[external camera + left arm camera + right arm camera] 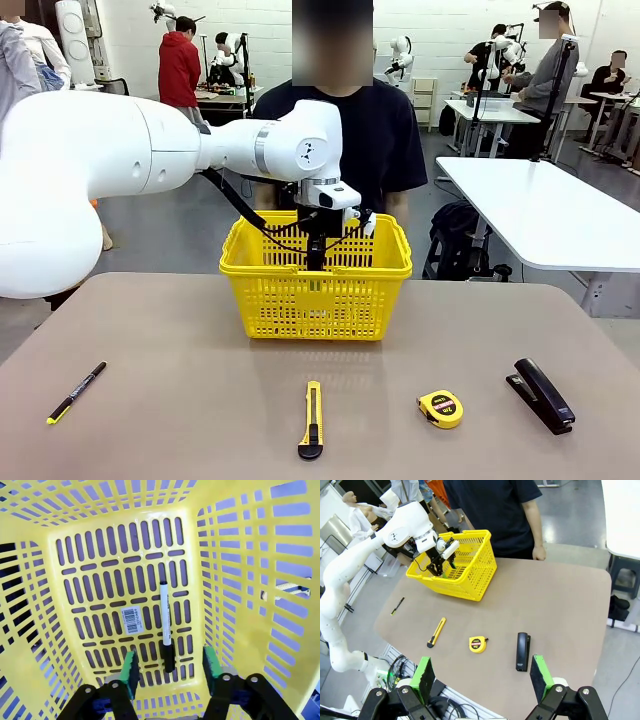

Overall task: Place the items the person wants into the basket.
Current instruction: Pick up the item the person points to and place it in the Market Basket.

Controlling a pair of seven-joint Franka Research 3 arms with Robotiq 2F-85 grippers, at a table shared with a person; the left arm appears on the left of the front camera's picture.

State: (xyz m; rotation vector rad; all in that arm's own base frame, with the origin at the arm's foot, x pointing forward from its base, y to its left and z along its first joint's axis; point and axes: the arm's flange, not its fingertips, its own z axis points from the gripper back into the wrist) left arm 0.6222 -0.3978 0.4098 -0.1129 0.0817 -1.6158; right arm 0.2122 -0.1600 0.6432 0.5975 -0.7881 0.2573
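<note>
Hanging above the near edge of the surface, the right claw is spread wide and holds nothing. Below it, four tools lie in a loose row along the near edge. A slim pen is towards the left edge and a yellow knife is about midway. The round tape measure sits just right of the knife, and the black stapler is nearest the right corner. All four lie well apart, and nothing touches them.

Farther back, midway along the far edge, stands the yellow basket. The left arm reaches over its rim, and the left claw hangs low inside with its pads apart. The marker lies flat on the basket's slotted floor beside a barcode sticker. Its black cap end falls in the gap between the pads, but neither pad touches it. Behind the basket, at the far edge, stands the person, with one hand hanging beside the edge and no pointing gesture visible.

The marker's drop looks complete, so the step in hand is clearing the left claw from the basket. That calls for a straight lift, keeping the fingers clear of the lattice walls and rim. The tape measure and stapler remain to be collected. Both lie on the right half, so the spread right claw seems better placed to take them. It would need to descend squarely over one of them and steer clear of the knife.
</note>
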